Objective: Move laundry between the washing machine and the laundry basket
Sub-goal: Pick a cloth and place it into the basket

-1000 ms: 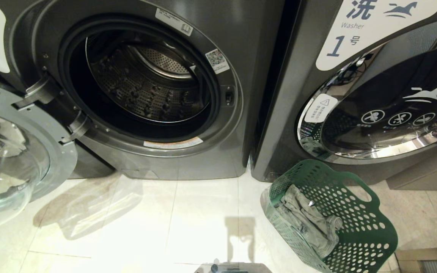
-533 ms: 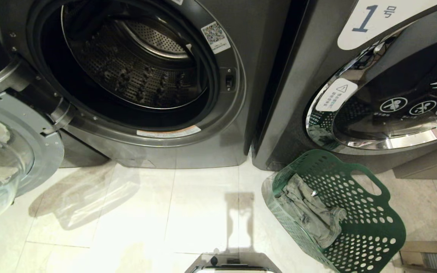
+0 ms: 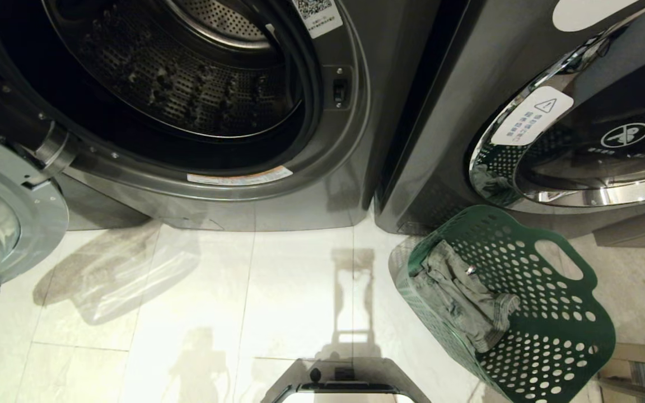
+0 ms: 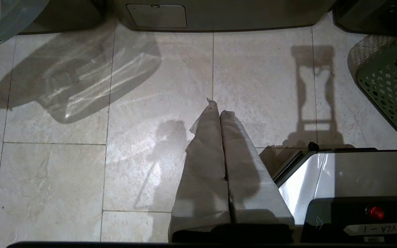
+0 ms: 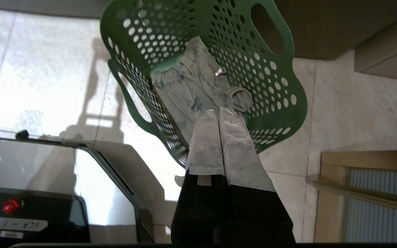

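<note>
The washing machine stands at the left with its round door swung open and the steel drum bare inside. The dark green laundry basket stands upright on the floor in front of the neighbouring machine. The laundry, a faded grey-green garment with a metal button, lies crumpled inside it. Neither arm shows in the head view. My right gripper hangs shut and empty above the basket and the laundry. My left gripper is shut and empty over bare floor tiles, the basket off to one side.
A second dark grey machine with a shut chrome-ringed door stands at the right, right behind the basket. My own base juts in at the near edge. Pale floor tiles lie between the base and the machines.
The whole head view has slid upward as the camera tipped down; more floor and more of my base show. Basket, laundry and machines have not moved themselves.
</note>
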You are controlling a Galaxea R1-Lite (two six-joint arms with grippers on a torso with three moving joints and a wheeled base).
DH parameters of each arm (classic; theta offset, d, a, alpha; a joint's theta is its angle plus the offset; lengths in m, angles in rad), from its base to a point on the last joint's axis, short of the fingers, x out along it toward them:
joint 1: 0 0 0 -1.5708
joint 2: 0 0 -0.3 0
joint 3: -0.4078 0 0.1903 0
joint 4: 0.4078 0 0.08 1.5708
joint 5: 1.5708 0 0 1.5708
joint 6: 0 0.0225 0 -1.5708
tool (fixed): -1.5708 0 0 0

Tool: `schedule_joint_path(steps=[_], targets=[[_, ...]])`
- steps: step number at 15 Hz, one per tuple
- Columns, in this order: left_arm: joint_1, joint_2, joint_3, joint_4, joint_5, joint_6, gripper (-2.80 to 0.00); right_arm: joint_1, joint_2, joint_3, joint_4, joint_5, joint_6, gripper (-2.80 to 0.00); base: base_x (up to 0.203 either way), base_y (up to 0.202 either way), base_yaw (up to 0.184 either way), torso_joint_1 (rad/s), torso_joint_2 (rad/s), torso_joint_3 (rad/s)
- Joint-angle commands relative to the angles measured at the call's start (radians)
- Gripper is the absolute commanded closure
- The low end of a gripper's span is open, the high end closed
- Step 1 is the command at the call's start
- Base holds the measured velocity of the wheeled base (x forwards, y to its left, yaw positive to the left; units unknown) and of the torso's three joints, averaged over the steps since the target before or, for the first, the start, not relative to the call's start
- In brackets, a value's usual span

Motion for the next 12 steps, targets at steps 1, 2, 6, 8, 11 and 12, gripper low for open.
schedule_joint_path(steps=[1, 2, 6, 8, 11, 12], targets=[[0.000, 0.000, -0.001, 0.004, 0.000, 0.000, 0.00, -0.001, 0.000, -0.020, 0.002, -0.002, -0.006, 0.00, 0.000, 0.000, 0.000, 0.004, 0.01, -0.195], [0.000, 0.000, 0.000, 0.002, 0.000, 0.000, 0.00, -0.001, 0.008, -0.075, 0.022, -0.004, -0.013, 0.00, 0.000, 0.000, 0.000, 0.002, 0.01, -0.195], [0.000, 0.000, -0.001, 0.002, -0.002, 0.002, 0.00, -0.001, 0.292, -0.491, 0.243, -0.003, -0.008, 0.00, 0.000, 0.000, 0.000, 0.003, 0.00, -0.206], [0.000, -0.002, 0.002, -0.003, 0.000, 0.000, 0.00, -0.001, 0.505, -0.583, 0.314, 0.003, 0.001, 0.00, 0.000, 0.000, 0.000, 0.004, 0.00, -0.196], [0.000, -0.002, 0.000, -0.003, -0.002, 0.000, 0.00, -0.001, 0.756, -0.549, 0.292, 0.011, 0.013, 0.00, 0.000, 0.000, 0.000, 0.004, 0.00, -0.224], [0.000, -0.002, 0.002, -0.004, 0.001, -0.006, 0.00, -0.001, 0.838, -0.512, 0.215, 0.012, 0.013, 0.00, 0.000, 0.000, 0.000, 0.000, 0.00, -0.225]])
